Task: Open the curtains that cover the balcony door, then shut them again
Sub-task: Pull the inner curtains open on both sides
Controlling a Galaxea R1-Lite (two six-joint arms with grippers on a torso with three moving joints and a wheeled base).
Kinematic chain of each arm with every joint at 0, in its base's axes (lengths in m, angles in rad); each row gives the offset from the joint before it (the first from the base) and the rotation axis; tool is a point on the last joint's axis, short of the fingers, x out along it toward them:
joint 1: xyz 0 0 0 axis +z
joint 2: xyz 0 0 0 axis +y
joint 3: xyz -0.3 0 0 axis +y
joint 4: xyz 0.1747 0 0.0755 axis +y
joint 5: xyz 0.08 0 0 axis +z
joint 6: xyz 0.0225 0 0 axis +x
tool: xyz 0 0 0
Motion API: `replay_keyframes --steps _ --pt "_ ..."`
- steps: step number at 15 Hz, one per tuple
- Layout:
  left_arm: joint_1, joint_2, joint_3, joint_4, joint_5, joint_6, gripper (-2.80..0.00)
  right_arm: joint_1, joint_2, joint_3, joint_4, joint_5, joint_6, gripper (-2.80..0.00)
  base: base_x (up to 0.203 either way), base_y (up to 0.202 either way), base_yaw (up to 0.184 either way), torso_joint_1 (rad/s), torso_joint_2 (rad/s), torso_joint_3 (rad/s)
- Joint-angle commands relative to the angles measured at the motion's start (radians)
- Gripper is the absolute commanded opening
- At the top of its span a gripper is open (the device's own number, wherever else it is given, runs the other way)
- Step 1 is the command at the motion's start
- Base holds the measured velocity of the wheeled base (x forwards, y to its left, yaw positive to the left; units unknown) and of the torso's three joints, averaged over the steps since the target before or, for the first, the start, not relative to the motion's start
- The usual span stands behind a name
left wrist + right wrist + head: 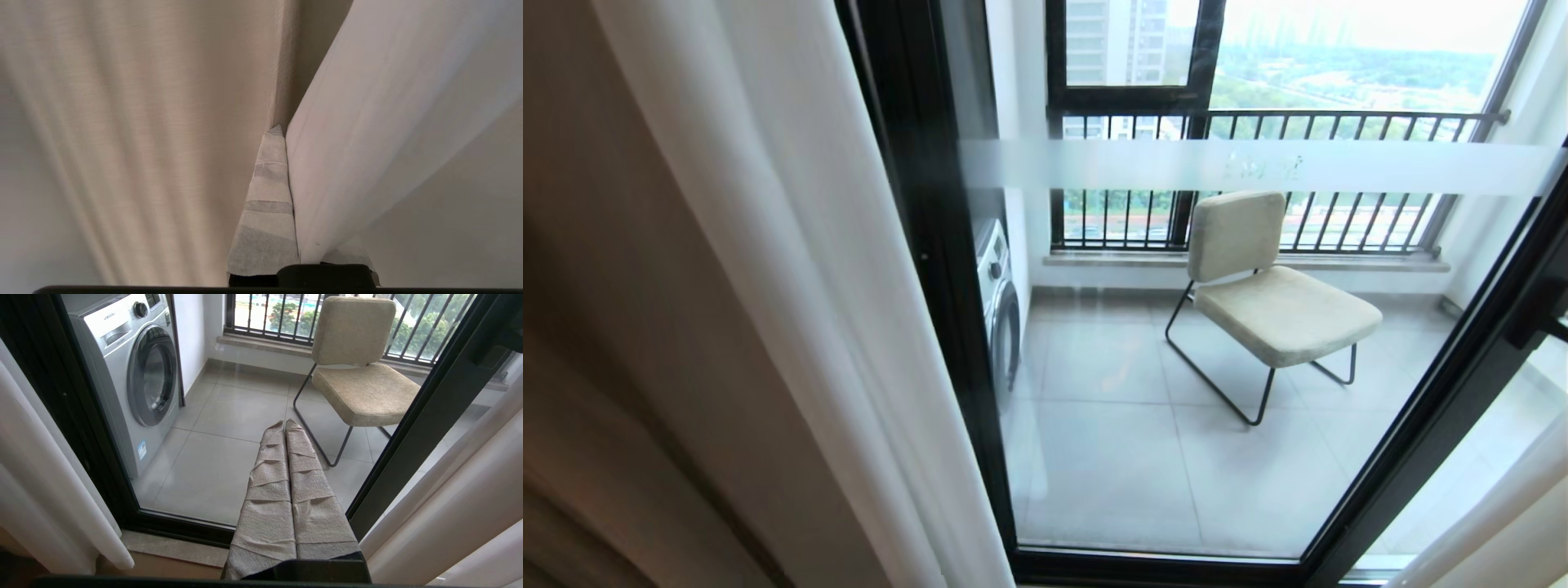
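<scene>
Here, left tool (282, 132) pressed together (white curtain pinched), tip against the curtains (135, 134)' folds.

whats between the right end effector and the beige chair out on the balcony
The glass of the balcony door and then bare grey floor tile, as the right wrist view shows. The shut right end effector points at the chair from inside.

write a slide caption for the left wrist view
Left gripper, shut, pressed in among the curtains, beige drape on one side and sheer white layer in its grip.
</scene>
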Motion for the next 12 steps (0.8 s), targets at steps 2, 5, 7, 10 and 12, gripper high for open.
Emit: replay_keyframes --steps 2,5,7,10,12 --pt "0.071 0.063 -0.030 -0.001 -0.002 -0.001 -2.80 0.000 0.000 0.000 0.000 0.001 -0.001 -2.80 0.000 0.000 0.000 0.000 0.00 0.000" --pt "0.129 0.119 -0.083 -0.001 -0.002 -0.001 -2.80 0.000 0.000 0.000 0.000 0.001 -0.001 -2.80 0.000 0.000 0.000 0.000 0.00 0.000" --pt "0.161 0.155 -0.113 -0.001 -0.002 -0.001 -2.80 0.001 0.000 0.000 0.000 0.001 -0.001 -2.80 0.000 0.000 0.000 0.000 0.00 0.000" --pt "0.185 0.208 -0.145 -0.003 -0.002 -0.001 -2.80 0.000 0.000 0.000 0.000 0.001 -0.001 -2.80 0.000 0.000 0.000 0.000 0.00 0.000" --pt "0.186 0.247 -0.177 -0.004 -0.002 -0.001 -2.80 0.000 0.000 0.000 0.000 0.001 -0.001 -2.80 0.000 0.000 0.000 0.000 0.00 0.000"
